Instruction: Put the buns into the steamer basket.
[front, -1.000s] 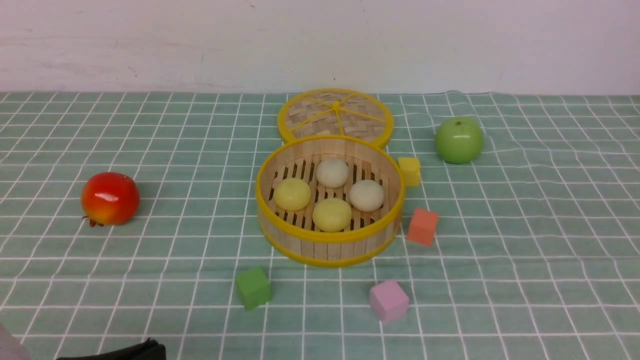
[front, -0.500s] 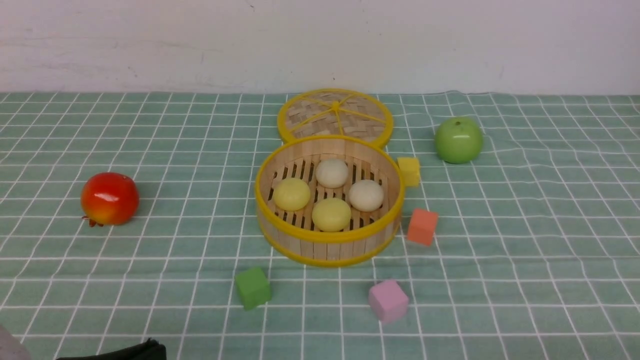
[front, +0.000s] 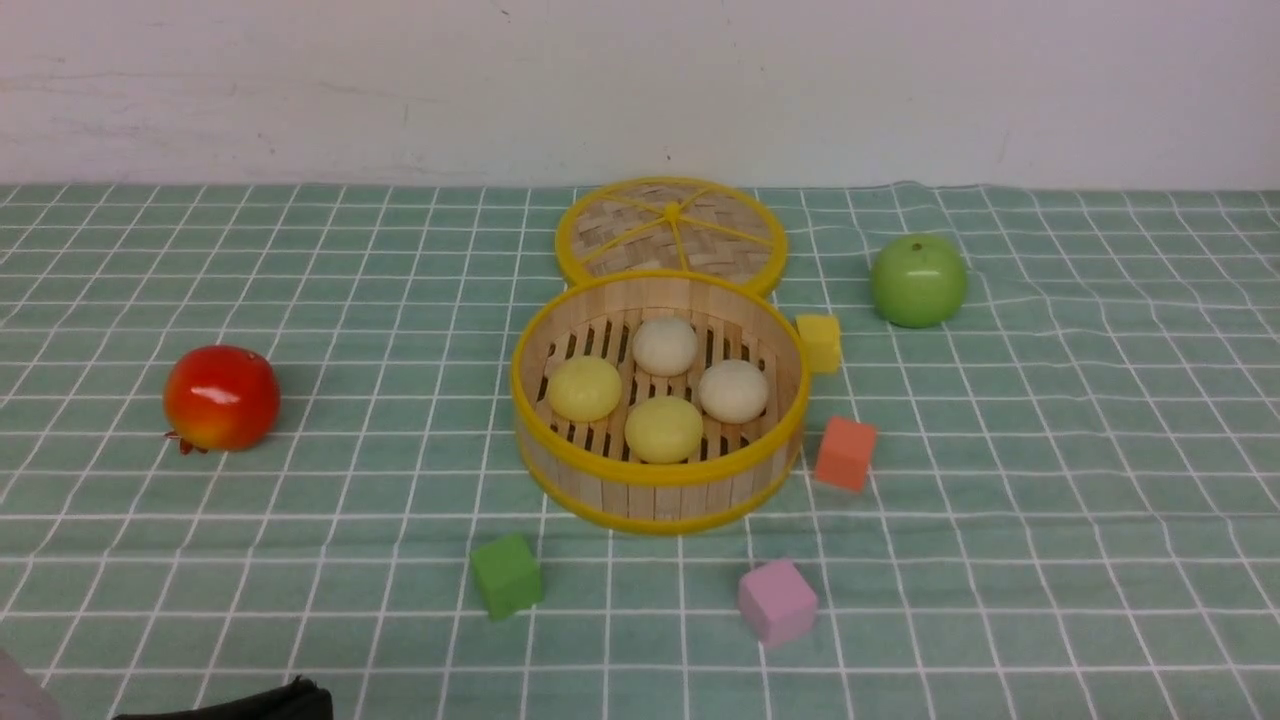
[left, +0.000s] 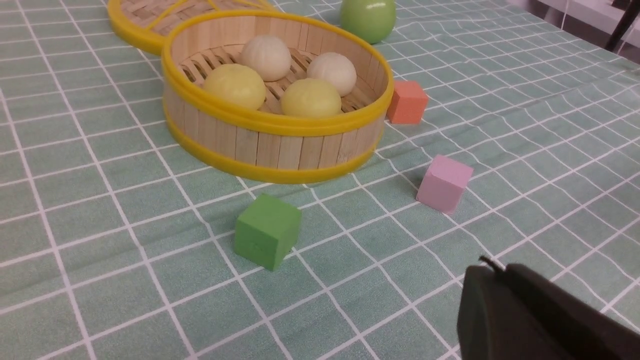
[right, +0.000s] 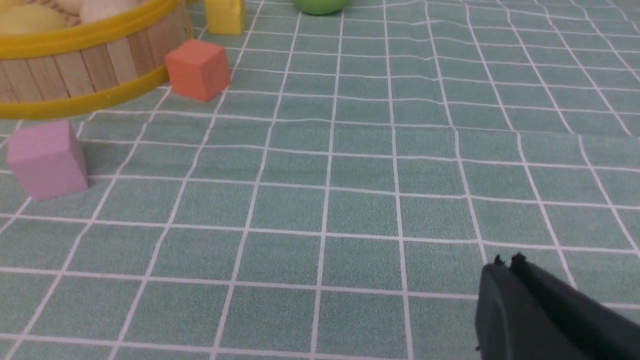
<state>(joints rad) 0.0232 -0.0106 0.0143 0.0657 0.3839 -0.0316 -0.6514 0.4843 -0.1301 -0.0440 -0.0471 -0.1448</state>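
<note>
All 4 buns sit inside the steamer basket (front: 657, 400), which stands mid-table, nearer the far edge than the near one; task looks done, judging by that. Two pale yellow buns (front: 584, 388) (front: 663, 429) on the near/left side of the floor, two off-white buns (front: 665, 346) (front: 733, 390) on the far/right side, close together, some maybe touching. They look light, smooth, dome-shaped w/ faint pleats, prob. soft or foam-like, so squashable and a bit slippery; if one needed moving, best pinch it low across the widest part, gently, coming straight down btwn neighbours. Basket: light wooden slats, yellow rims, slatted floor w/ gaps, stiff, light, likely slides on cloth if nudged. Woven yellow-rimmed lid (front: 671, 231) lies flat just behind it, toward the far edge, partly overlapped by the basket. Matte cubes around: yellow cube (front: 820, 342) close by the basket's right wall, orange cube (front: 845, 453) just beside, pink cube (front: 777, 600) and green cube (front: 507, 574) toward the near edge. Glossy green apple (front: 918, 280) far right, shiny red fruit (front: 220, 397) toward the left edge. Checked green tablecloth (front: 1050, 480), slightly rippled. Left gripper (left: 492, 272) & right gripper (right: 506, 265): dark fingers pressed together, nothing held, both well above the cloth near the near edge, well apart from the basket.
</note>
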